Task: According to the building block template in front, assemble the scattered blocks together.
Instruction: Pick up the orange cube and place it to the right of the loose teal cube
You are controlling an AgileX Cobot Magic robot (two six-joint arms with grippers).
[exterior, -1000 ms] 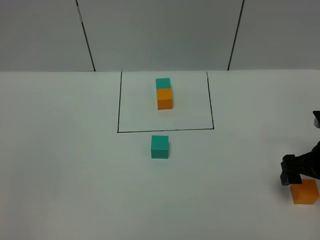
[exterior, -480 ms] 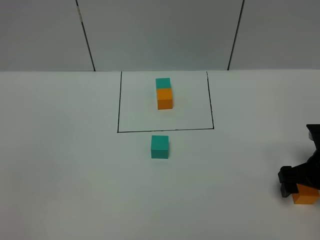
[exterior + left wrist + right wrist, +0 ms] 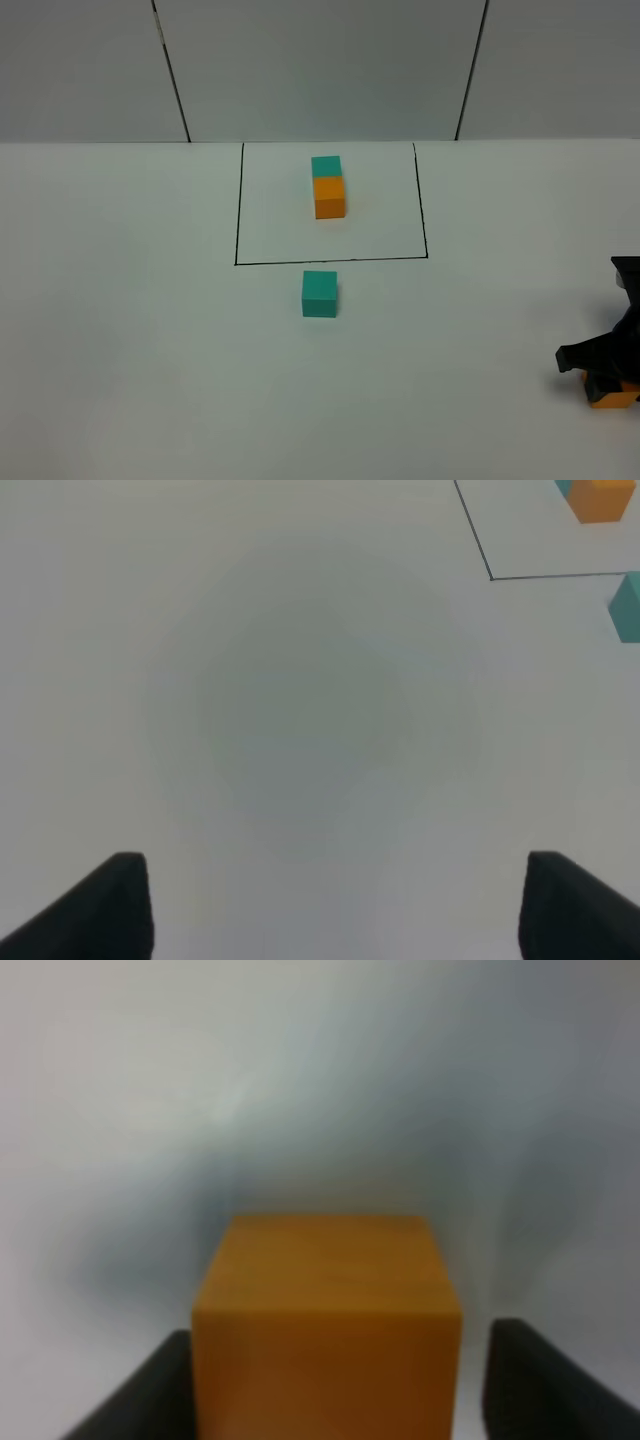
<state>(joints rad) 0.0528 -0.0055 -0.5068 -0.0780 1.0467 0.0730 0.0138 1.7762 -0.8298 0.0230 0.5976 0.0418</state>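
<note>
You're at the pick: right hand (image 3: 338,1380), jaws closing, straddles the orange cube (image 3: 325,1290) at the right of the bench (image 3: 150,350); next lift it and set it before the teal cube (image 3: 320,294).

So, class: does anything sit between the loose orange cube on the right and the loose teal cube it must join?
Nothing visible does. Only bare table lies between the orange cube and the teal cube; the framed pair sits farther back.
</note>
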